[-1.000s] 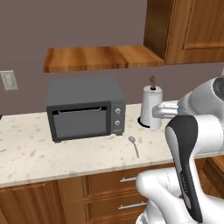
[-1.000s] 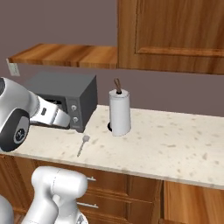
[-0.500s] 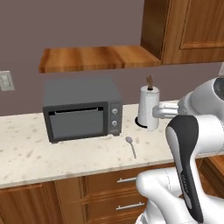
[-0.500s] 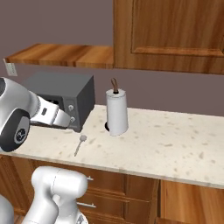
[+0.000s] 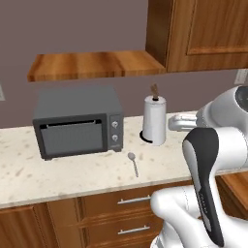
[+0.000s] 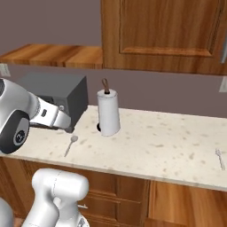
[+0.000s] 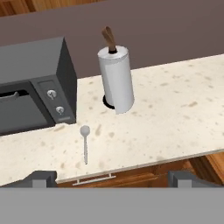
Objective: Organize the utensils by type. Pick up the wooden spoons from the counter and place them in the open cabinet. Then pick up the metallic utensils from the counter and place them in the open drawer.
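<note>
counter (image 5: 72, 177): beige speckled top running across the middle of both base views; drawers shut below it in the lower centre of the left base view.
oven (image 5: 77, 128): dark grey box, left of centre in the left base view, upper left in the hand view.
towel roll (image 7: 116, 81): upright on its holder, upper centre of the hand view, just right of the oven.
silver spoon (image 7: 85, 143): lies flat on the counter, lower left of centre in the hand view, bowl toward the oven, handle toward the counter's front edge — near the oven's front corner, apart from the towel roll.
second utensil (image 6: 219, 158): small pale piece at the far right edge of the right base view, well apart from the spoon; too small to name the type.
step: judged as approach — no wooden spoon, open cabinet or open drawer can be made out in these views, so which utensil comes first is unclear.
next move: keep driving right along the counter, past the spoon, arm held still.
gripper (image 7: 112, 177): jaws spread fully wide, tips at the bottom corners of the hand view — holding nothing, touching nothing, well above the counter.
</note>
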### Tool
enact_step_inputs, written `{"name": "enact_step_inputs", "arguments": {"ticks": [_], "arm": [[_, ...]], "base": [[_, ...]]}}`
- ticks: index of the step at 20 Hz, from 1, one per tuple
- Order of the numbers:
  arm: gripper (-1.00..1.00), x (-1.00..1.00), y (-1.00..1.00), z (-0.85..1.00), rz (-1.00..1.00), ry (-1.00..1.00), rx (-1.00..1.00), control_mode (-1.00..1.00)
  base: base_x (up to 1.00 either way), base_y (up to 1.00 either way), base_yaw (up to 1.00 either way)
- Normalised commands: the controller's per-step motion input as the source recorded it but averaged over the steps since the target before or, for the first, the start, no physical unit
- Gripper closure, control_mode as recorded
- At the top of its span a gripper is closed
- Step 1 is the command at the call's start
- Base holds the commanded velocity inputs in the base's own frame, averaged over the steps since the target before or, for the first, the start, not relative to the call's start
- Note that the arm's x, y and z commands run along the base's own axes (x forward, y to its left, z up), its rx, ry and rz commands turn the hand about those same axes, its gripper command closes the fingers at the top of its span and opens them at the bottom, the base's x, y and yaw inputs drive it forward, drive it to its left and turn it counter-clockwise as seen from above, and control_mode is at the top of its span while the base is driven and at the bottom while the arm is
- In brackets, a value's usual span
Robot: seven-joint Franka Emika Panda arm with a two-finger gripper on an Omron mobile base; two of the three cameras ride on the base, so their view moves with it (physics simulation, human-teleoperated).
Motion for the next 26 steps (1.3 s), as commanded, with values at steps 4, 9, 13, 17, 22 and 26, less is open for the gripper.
{"name": "enact_step_inputs", "arguments": {"ticks": [4, 9, 13, 17, 22, 26], "arm": [[-1.0, 0.0, 0.0, 0.0, 0.0, 0.0, 0.0, 1.0], [-1.0, 0.0, 0.0, 0.0, 0.0, 0.0, 0.0, 1.0], [-1.0, 0.0, 0.0, 0.0, 0.0, 0.0, 0.0, 1.0], [-1.0, 0.0, 0.0, 0.0, 0.0, 0.0, 0.0, 1.0], [-1.0, 0.0, 0.0, 0.0, 0.0, 0.0, 0.0, 1.0], [-1.0, 0.0, 0.0, 0.0, 0.0, 0.0, 0.0, 1.0]], "base": [[-0.01, -0.28, 0.0], [0.0, -0.26, 0.0], [-0.01, -0.32, 0.0], [0.0, -0.42, 0.0], [0.0, -0.24, 0.0], [0.0, 0.0, 0.0]]}}
